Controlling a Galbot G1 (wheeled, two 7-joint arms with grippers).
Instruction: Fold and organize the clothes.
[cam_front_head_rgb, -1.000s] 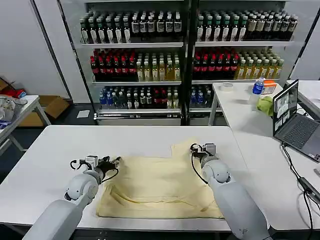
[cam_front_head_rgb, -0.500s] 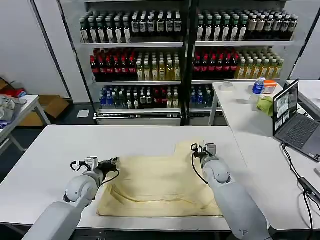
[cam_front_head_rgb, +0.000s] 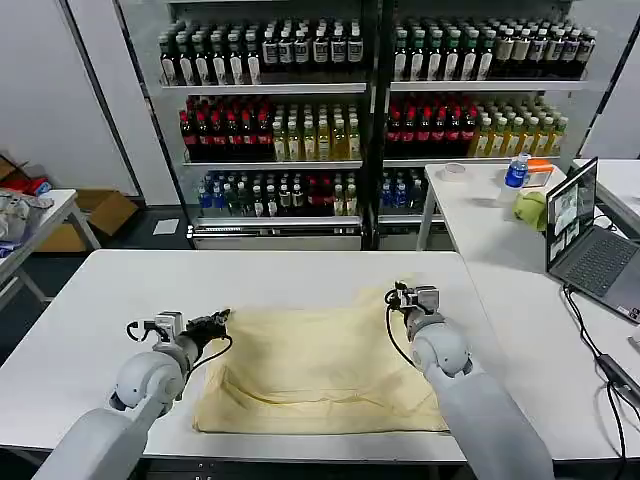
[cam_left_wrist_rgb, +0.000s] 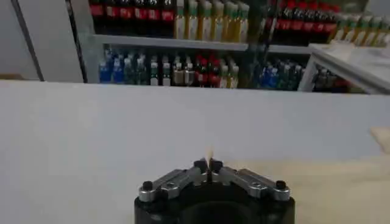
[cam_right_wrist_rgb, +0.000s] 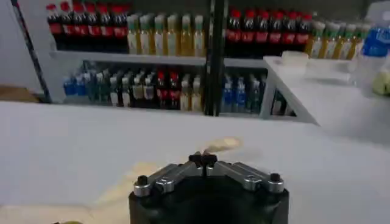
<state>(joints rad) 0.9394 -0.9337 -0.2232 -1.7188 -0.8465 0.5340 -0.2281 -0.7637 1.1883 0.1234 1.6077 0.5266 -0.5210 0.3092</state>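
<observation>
Since a second ago, your left pincer (cam_front_head_rgb: 215, 321) has risen, lifting its corner of the T-shirt (cam_front_head_rgb: 320, 370) above the white tabletop (cam_front_head_rgb: 300, 275). Its fingers are pressed together on the shirt's left far corner. Your right pincer (cam_front_head_rgb: 398, 296) is pinching the right far corner, where the cloth has been lifted off the table.

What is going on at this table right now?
A two-armed robot is folding a pale cream-yellow, thin fabric T-shirt on a white table. The left gripper pinches the shirt's far left corner and the right gripper its far right corner, both shut. The garment lies as a rough rectangle.
</observation>
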